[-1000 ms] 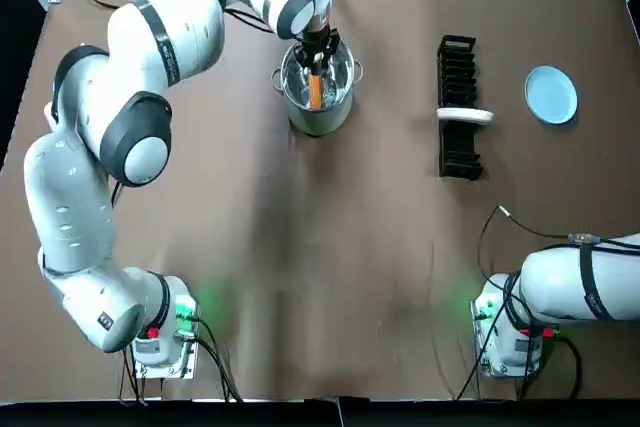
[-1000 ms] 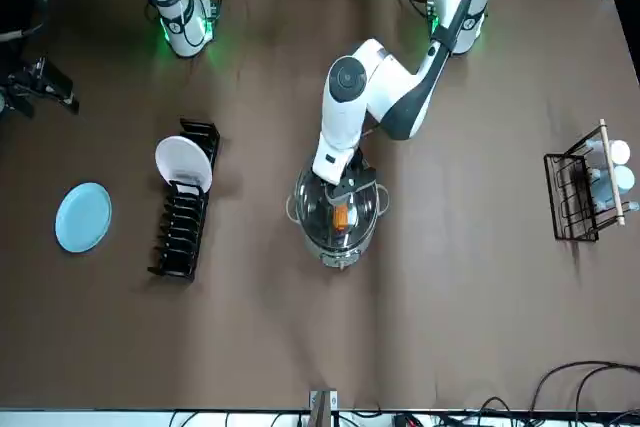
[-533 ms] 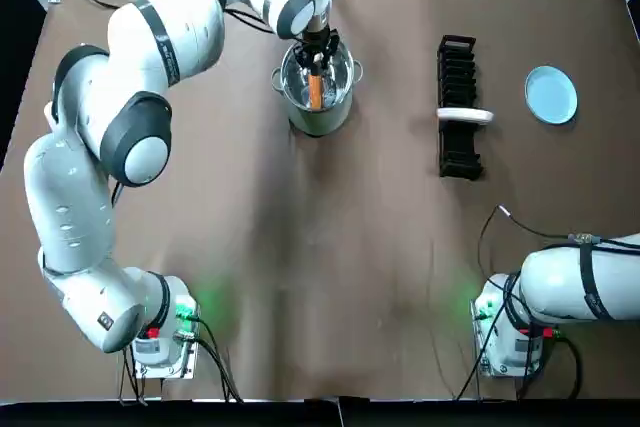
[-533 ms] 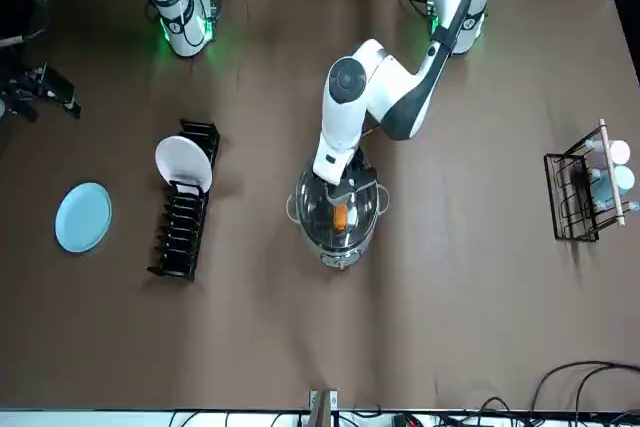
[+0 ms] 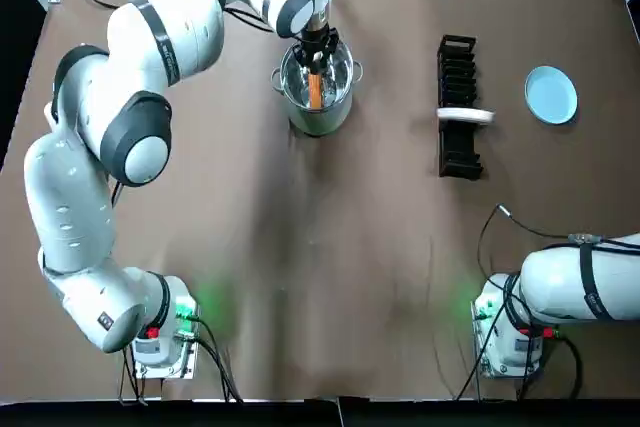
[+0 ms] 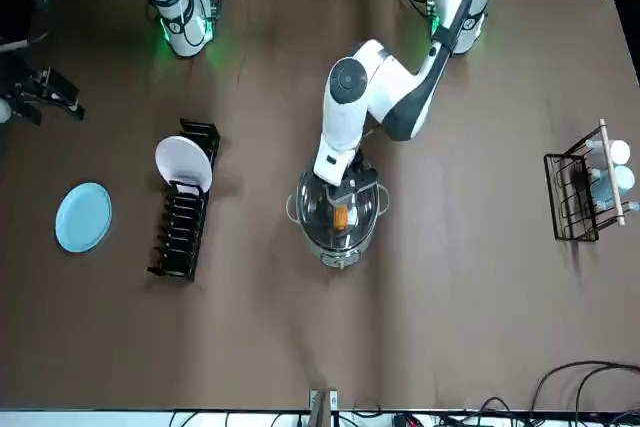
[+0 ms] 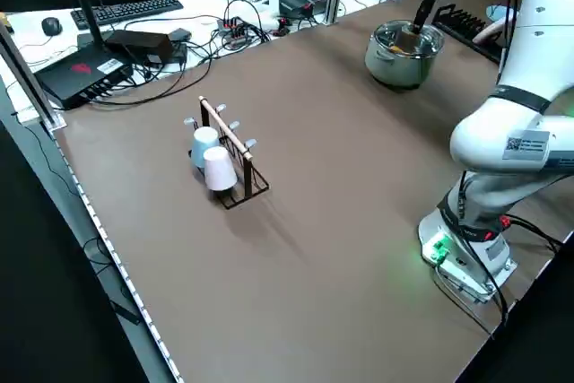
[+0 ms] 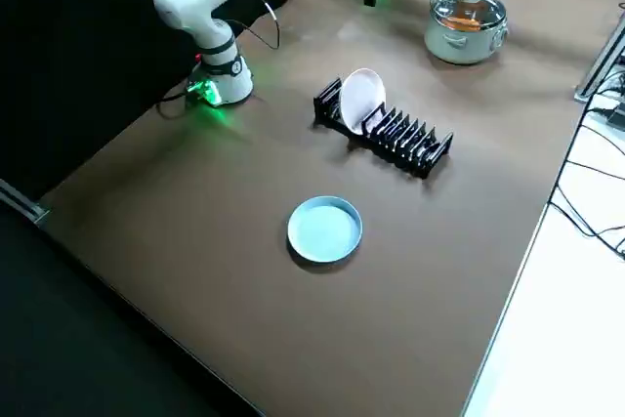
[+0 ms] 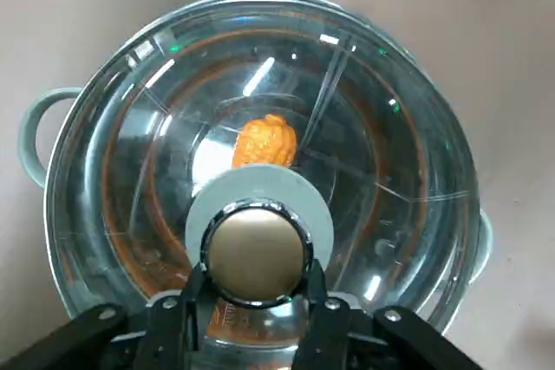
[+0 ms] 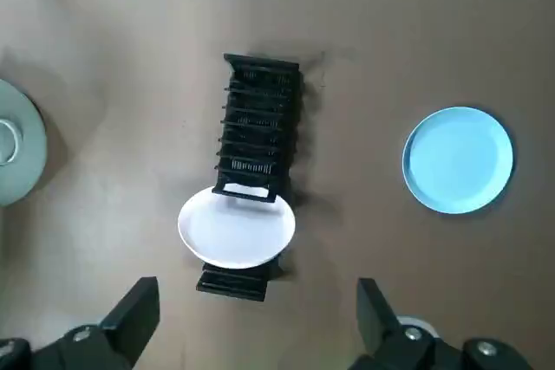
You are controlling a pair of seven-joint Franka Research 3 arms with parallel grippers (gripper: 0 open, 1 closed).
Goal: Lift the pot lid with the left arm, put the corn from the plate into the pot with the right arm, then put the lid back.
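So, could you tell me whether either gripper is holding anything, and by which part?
The left gripper grips the glass lid by its knob, the lid resting on the pot. The right gripper holds nothing.

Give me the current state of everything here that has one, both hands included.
pot lid: seated on the pot, closing it.
corn: inside the pot, under the glass lid.
blue plate: empty, lying flat.
white plate: standing on edge in the dish rack.
left hand: shut on the pot lid at its knob.
right hand: open, empty, held up away from the pot.
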